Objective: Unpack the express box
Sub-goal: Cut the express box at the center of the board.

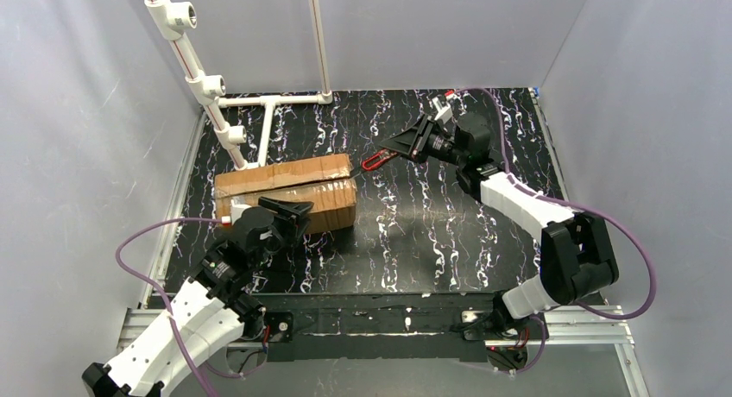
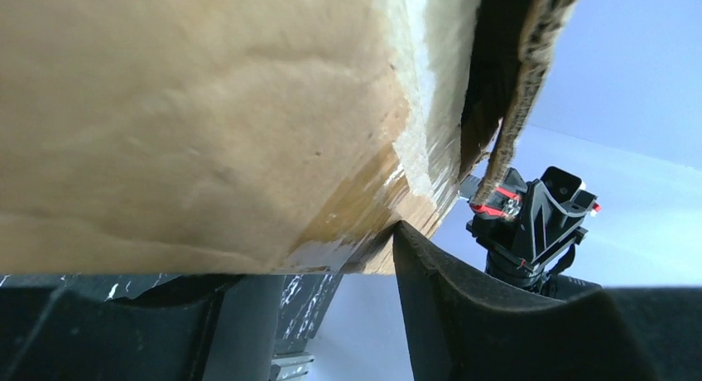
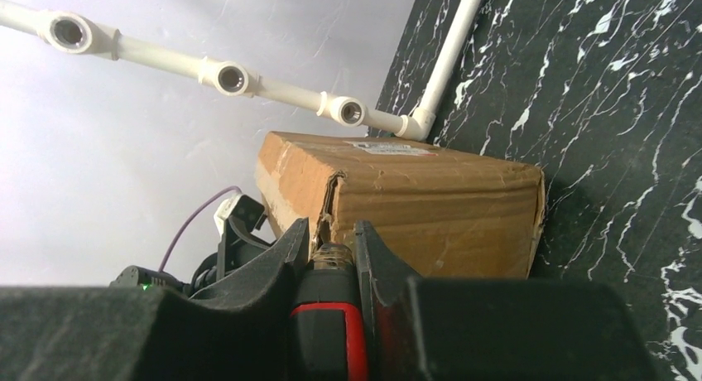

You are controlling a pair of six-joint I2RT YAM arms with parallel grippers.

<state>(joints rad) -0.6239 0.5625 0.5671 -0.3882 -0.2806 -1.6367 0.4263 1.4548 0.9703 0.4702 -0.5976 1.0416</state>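
Note:
The express box [image 1: 289, 190], brown taped cardboard, lies left of centre on the black marbled table [image 1: 432, 233]. My left gripper [image 1: 289, 209] is open at the box's near side, its fingers spread; in the left wrist view the box's lower taped edge [image 2: 207, 108] lies just above the right fingertip [image 2: 414, 248]. An end flap [image 2: 513, 83] stands slightly ajar. My right gripper [image 1: 406, 144] is shut on a red-and-black cutter [image 1: 374, 160], tip a little right of the box's right end. In the right wrist view the cutter [image 3: 331, 315] sits between the fingers and points at the box [image 3: 430, 199].
A white PVC pipe frame [image 1: 259, 103] stands at the back left, right behind the box; it also shows in the right wrist view [image 3: 223, 76]. White enclosure walls ring the table. A metal rail [image 1: 388, 324] runs along the near edge. Purple cables trail from both arms.

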